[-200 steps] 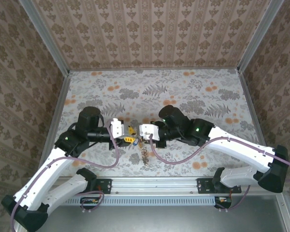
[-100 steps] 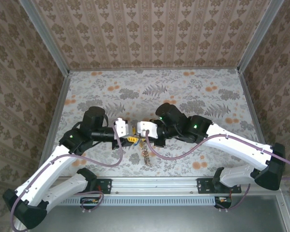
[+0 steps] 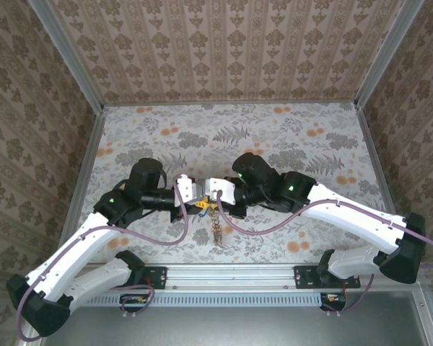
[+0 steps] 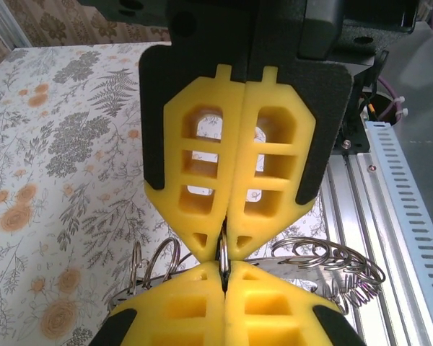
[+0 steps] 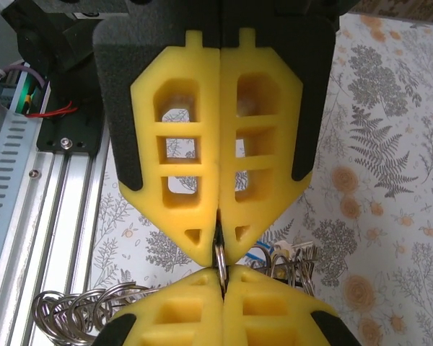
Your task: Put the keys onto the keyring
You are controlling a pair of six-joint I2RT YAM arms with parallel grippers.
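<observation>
My left claw (image 3: 200, 204) and my right claw (image 3: 210, 201) are both pinched fully shut and meet tip to tip over the middle of the worktop (image 3: 274, 137). Each nips the same thin wire of the keyring (image 4: 222, 254), which stands edge-on between the yellow fingertips (image 4: 263, 216). From that meeting point the chain (image 3: 216, 232) trails toward 6 o'clock, with its loose silvery loops bunched just beneath the claws.

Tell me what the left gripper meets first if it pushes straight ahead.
The left gripper would meet the right gripper almost at once. They stand tip to tip, both shut on the keyring between them, with hardly any gap showing.
</observation>
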